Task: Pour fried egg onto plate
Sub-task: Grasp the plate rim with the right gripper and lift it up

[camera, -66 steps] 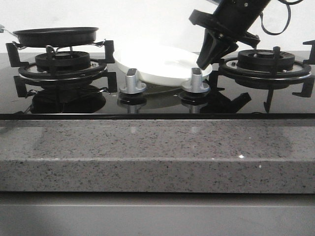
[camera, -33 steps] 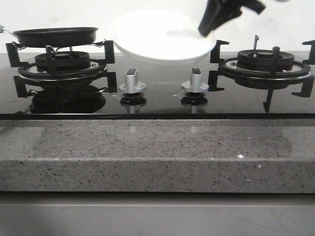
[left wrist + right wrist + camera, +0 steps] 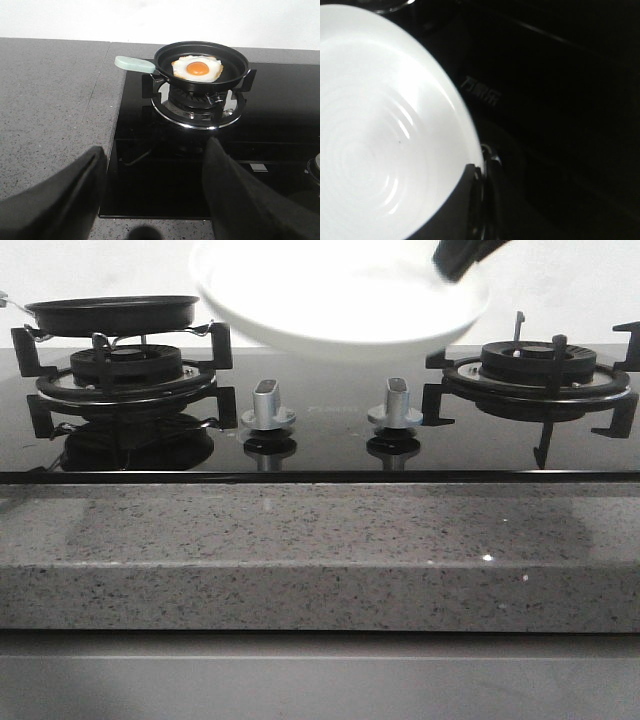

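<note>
The white plate (image 3: 335, 300) hangs in the air above the middle of the hob, tilted toward the camera, held at its right rim by my right gripper (image 3: 462, 258), which is mostly out of the top of the front view. In the right wrist view the plate (image 3: 375, 130) fills the left half of the frame and my right gripper (image 3: 480, 172) is shut on its rim. The fried egg (image 3: 197, 69) lies in the black frying pan (image 3: 201, 65) on the left burner; the pan (image 3: 112, 312) shows edge-on in front. My left gripper (image 3: 155, 170) is open and empty, well short of the pan.
The pan has a pale green handle (image 3: 134, 63) pointing off the hob's left edge. Two silver knobs (image 3: 268, 405) (image 3: 396, 403) stand at the hob's front middle. The right burner grate (image 3: 540, 370) is bare. A grey stone counter (image 3: 320, 550) runs along the front.
My right gripper has lifted the plate off the hob and carried it up and toward the camera. The pan and left arm have not moved.
</note>
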### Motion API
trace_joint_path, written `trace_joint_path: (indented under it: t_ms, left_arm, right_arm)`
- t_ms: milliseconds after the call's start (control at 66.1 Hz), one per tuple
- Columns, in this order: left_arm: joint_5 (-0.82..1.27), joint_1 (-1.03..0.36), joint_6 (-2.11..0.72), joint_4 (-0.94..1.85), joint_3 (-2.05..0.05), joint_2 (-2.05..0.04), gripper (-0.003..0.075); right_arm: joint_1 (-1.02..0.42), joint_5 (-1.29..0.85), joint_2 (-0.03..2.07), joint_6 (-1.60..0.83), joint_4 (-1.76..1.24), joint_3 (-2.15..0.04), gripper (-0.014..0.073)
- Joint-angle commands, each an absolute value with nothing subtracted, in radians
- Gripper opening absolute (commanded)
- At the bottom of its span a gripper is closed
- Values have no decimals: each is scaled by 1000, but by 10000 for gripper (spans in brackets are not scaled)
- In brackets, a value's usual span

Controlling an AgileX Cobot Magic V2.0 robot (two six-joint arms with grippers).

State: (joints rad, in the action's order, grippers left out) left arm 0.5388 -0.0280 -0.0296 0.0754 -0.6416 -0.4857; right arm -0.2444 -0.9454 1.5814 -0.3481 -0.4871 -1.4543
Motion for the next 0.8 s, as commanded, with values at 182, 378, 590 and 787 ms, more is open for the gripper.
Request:
trace_joint_path:
  t_ms: [182,378,590,787]
  left_arm:
    - [463,-34,-20,84,-668,-499,428]
    - [463,-34,-20,84,-668,-499,428]
    - [463,-34,-20,84,-668,-499,428]
    - [503,-34,-20,84,-668,-499,428]
  right_arm:
    - [-279,-852,1547,-344,-502,-1384,-66]
    - [-279,-828,1578,-330,-487,-1384,-66]
    - [-279,-815,1595,-330,-486,-1384,-66]
    - [-279,-833,1595,-330,-486,-1384,-66]
